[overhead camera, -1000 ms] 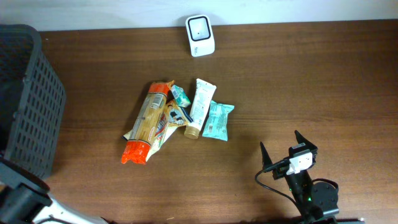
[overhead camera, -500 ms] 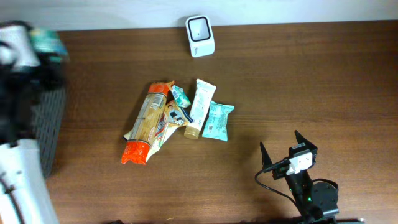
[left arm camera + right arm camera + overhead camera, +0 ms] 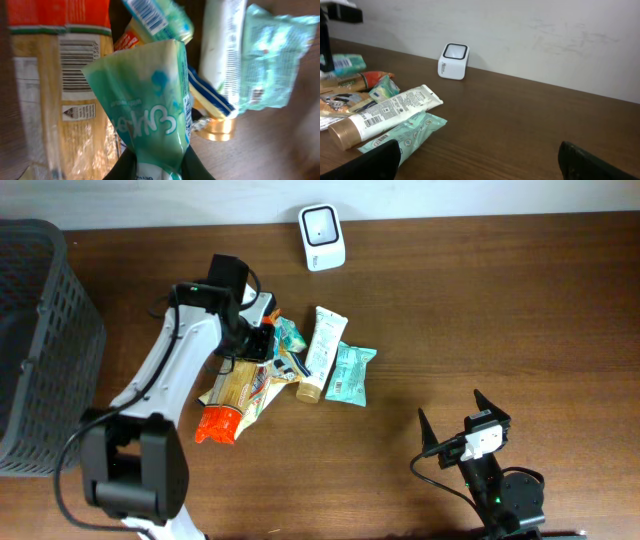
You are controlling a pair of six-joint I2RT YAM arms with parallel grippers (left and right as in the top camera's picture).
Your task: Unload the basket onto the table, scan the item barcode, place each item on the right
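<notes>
Left gripper (image 3: 157,170) pinches a green pouch (image 3: 150,105) above the pile's far-left part, its long axis running straight out from the fingers. Pasta bag (image 3: 238,375) and tube (image 3: 321,350) lie beneath. Scanner (image 3: 322,223) stands farther back. Right gripper (image 3: 450,418) is spread wide, near right.

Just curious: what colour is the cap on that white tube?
The cap is shiny gold, clearest in the left wrist view.

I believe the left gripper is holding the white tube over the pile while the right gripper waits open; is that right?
Not quite: the left gripper holds a green packet, as the left wrist view shows. The white tube lies on the table among the other items. The right gripper is indeed open.
</notes>
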